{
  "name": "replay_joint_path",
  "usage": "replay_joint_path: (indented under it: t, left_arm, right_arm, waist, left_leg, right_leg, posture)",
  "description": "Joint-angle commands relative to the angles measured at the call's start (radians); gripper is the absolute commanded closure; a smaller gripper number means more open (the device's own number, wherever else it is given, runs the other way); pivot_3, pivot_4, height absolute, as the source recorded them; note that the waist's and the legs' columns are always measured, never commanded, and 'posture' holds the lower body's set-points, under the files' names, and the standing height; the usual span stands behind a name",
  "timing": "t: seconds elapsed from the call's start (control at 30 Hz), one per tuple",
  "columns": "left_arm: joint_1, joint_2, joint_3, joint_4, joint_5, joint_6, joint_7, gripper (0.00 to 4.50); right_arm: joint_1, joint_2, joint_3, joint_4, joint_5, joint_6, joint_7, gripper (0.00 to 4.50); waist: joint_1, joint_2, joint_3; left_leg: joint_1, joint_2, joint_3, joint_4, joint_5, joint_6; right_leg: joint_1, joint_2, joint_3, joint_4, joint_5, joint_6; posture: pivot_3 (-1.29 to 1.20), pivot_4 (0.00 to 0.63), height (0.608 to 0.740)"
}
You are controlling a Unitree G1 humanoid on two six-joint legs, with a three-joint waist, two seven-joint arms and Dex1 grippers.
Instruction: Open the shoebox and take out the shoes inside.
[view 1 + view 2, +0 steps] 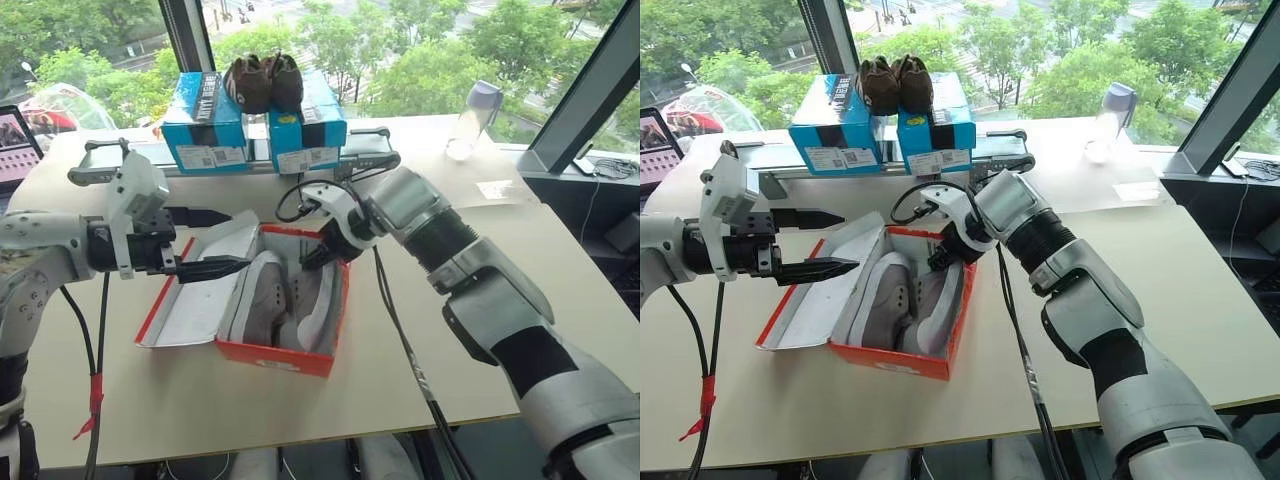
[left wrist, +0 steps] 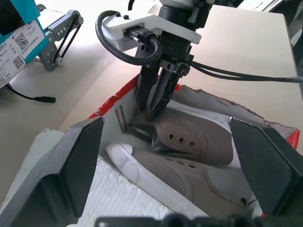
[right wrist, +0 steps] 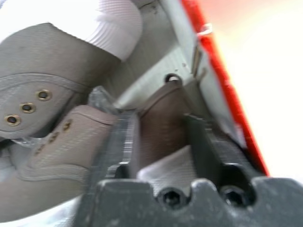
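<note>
The shoebox sits near the middle of the tabletop, toward its near edge, with its hinged lid folded flat toward the tabletop's left edge, white inside up; the shoes lie on their sides inside the box, grey fabric and white soles showing; the right end effector reaches down into the far end of the box, its two fingers drawn close together and clamped on the heel of the shoe that lies by the box's right wall; the left end effector hangs above the lid, just beside the box's left wall, its fingers spread wide apart and gripping nothing; at the tabletop's far edge two blue boxes stand side by side with a pair of dark brown shoes on top; a clear bottle stands near the far right corner.
</note>
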Motion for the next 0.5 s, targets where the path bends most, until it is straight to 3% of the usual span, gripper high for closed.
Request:
replay_joint_path:
  t: [0.03, 0.27, 0.47, 0.5]
  left_arm:
    - [-0.022, 0.015, 0.030, -0.015, -0.007, -0.007, 0.004, 0.00]
    - [-0.040, 0.013, 0.018, 0.002, 0.001, -0.012, 0.001, 0.00]
    - [-0.052, 0.012, 0.008, 0.016, 0.010, -0.018, -0.011, 0.00]
    - [-0.054, 0.011, 0.004, 0.020, 0.013, -0.021, -0.014, 0.00]
  right_arm:
    - [0.033, 0.021, 0.007, 0.013, -0.018, 0.005, 0.022, 4.29]
    - [0.015, 0.024, -0.036, -0.015, -0.026, -0.002, 0.024, 4.40]
    - [-0.047, -0.042, -0.052, -0.181, 0.009, -0.040, 0.140, 4.40]
    - [-0.069, -0.061, -0.064, -0.209, 0.030, -0.012, 0.171, 4.01]
  waist:
    - [0.000, 0.000, 0.000]
    - [-0.003, 0.000, 0.000]
    - [-0.003, 0.001, 0.001]
    - [-0.002, 0.001, 0.001]
  left_leg:
    - [0.000, 0.000, 0.000, 0.000, 0.000, 0.000]
    - [0.000, 0.000, 0.000, 0.000, 0.000, 0.000]
    - [-0.002, 0.000, 0.000, 0.000, 0.000, 0.000]
    - [-0.003, 0.000, 0.000, 0.000, 0.000, 0.000]
  right_leg:
    - [0.000, 0.000, 0.000, 0.000, 0.000, 0.000]
    - [0.000, 0.000, 0.000, 0.000, 0.000, 0.000]
    - [-0.003, 0.000, 0.000, 0.000, 0.000, 0.000]
    - [-0.004, 0.000, 0.000, 0.001, 0.000, 0.000]
  posture:
    - [0.00, 0.150, 0.740]
    - [0.00, 0.150, 0.740]
    - [0.00, 0.150, 0.740]
    - [0.00, 0.150, 0.740]
